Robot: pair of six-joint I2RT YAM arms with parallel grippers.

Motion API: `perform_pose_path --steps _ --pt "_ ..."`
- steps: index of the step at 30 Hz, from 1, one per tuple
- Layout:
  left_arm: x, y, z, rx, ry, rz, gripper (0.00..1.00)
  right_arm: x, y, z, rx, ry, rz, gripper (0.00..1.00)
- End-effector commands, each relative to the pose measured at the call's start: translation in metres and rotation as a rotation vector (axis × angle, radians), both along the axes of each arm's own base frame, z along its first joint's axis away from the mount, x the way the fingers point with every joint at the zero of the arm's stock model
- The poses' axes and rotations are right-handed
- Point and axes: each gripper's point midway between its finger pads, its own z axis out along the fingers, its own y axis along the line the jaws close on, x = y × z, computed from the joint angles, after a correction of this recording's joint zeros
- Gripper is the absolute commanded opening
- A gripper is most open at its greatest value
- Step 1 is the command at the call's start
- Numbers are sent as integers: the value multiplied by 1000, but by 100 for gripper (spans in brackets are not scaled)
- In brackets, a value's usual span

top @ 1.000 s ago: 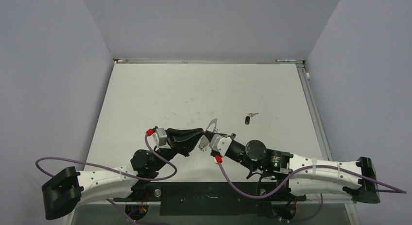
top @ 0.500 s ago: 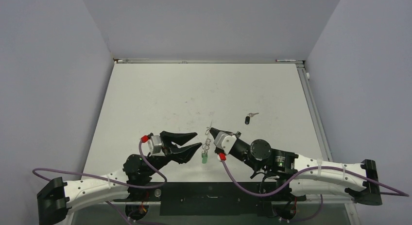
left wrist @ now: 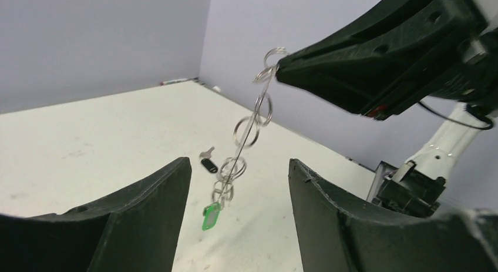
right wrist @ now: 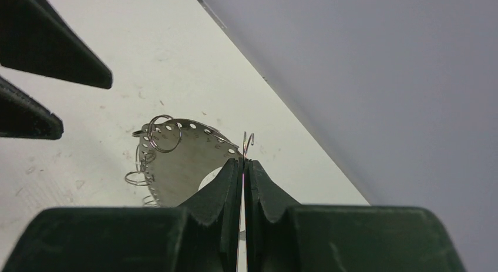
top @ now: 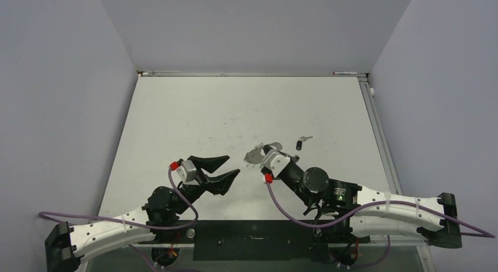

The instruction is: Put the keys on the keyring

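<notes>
My right gripper is shut on the edge of the keyring, a flat silver perforated hoop with small wire rings strung on it. The keyring hangs edge-on from the right fingertips, its green tag lowest. My left gripper stands open with nothing in it, short of the dangling keyring. From above, the left gripper is left of the keyring, which the right gripper holds. One key with a black head lies on the table just right of them; the key also shows beyond the rings.
The white table has faint scuff marks. Grey walls close it in on the left, back and right. A metal rail runs along the right edge. The left fingers show at the top left of the right wrist view.
My left gripper has opened, let go of the keyring and drawn back left. The right gripper has carried the keyring up and farther across the table, toward the key.
</notes>
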Motion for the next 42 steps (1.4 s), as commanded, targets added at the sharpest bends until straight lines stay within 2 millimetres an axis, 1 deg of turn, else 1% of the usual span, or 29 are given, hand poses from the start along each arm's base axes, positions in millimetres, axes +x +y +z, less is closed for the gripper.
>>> perform_pose_path --steps 1,4,6,8,10,12,13,17,20,24,25,26,27,28,30,31,32,35,38,39,42 --pt "19 6 0 23 91 106 59 22 -26 39 102 -14 -212 5" --pt "23 1 -6 76 106 118 60 34 -34 41 98 -9 -316 5" --pt "25 -4 -10 108 108 119 60 46 -41 43 101 8 -383 5" --pt "27 -10 -13 139 108 113 60 68 -52 45 126 53 -438 5" --pt "29 -17 -16 169 110 110 60 85 -63 49 162 85 -469 5" --pt "32 -25 -19 207 112 110 61 95 -74 55 196 91 -493 5" --pt "34 -30 -18 223 108 107 61 98 -79 60 212 87 -505 5" --pt "45 -52 -24 296 130 106 61 116 -107 73 244 81 -610 5" --pt "56 -76 -29 343 194 77 61 132 -129 75 228 93 -698 5" --pt "81 -105 -40 371 321 11 60 151 -160 81 227 104 -817 5" --pt "90 -111 -43 373 356 -5 59 155 -171 83 234 105 -847 5" --pt "97 -116 -48 383 394 -12 58 158 -178 86 244 107 -861 5" --pt "104 -124 -56 402 431 -26 57 160 -182 87 256 114 -864 5" --pt "111 -131 -59 418 449 -30 56 162 -187 89 266 118 -869 5" --pt "124 -145 -70 467 480 -31 56 162 -193 91 282 123 -871 5" --pt "133 -156 -65 481 485 -30 55 162 -195 91 287 125 -870 5" --pt "140 -165 -70 511 505 -28 54 161 -196 91 290 126 -868 5" --pt "159 -187 -91 606 554 -20 52 157 -203 90 292 127 -889 5" --pt "175 -205 -106 651 572 -8 52 151 -218 94 274 108 -949 5" --pt "177 -206 -118 689 598 -4 51 148 -224 96 267 100 -977 5" --pt "188 -222 -129 733 622 -10 50 140 -233 105 281 84 -992 5"
